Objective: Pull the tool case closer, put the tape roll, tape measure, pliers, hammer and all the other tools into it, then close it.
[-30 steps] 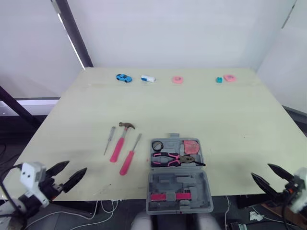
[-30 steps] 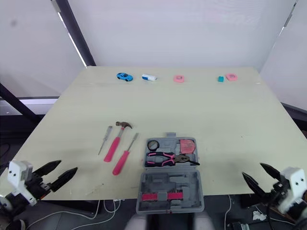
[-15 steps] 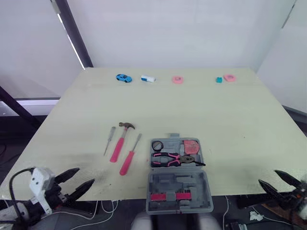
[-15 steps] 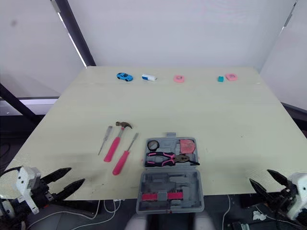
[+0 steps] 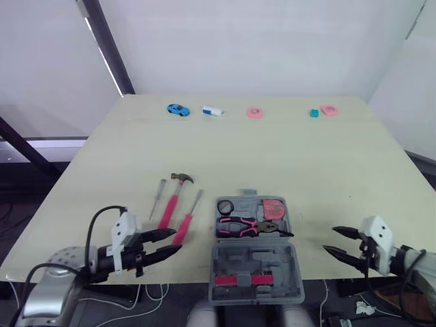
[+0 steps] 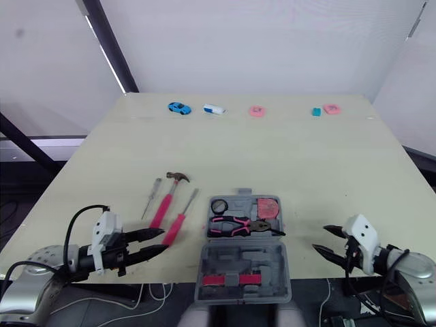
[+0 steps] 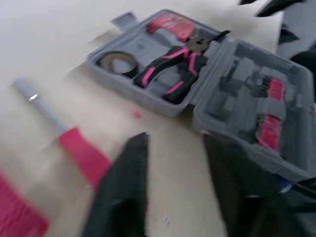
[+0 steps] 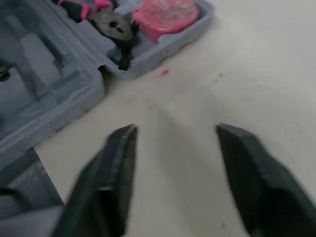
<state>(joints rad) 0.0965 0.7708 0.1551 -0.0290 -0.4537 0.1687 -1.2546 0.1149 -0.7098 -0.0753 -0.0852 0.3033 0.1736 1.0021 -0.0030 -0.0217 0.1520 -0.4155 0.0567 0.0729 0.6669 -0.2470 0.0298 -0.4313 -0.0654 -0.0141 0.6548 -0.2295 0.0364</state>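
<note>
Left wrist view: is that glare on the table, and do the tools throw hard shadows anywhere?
Left wrist view: the table pales almost to white, a broad sheen with no sharp hotspot; the screwdriver throws only a faint, soft shadow. Left eye view: even, diffuse light; the hammer and the tool case cast hardly any shadow.

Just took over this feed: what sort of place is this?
Probably a lab test bay, not a workshop: a pale table backed by plain white panels, with a blue toy car among small props lined along its far edge.
</note>
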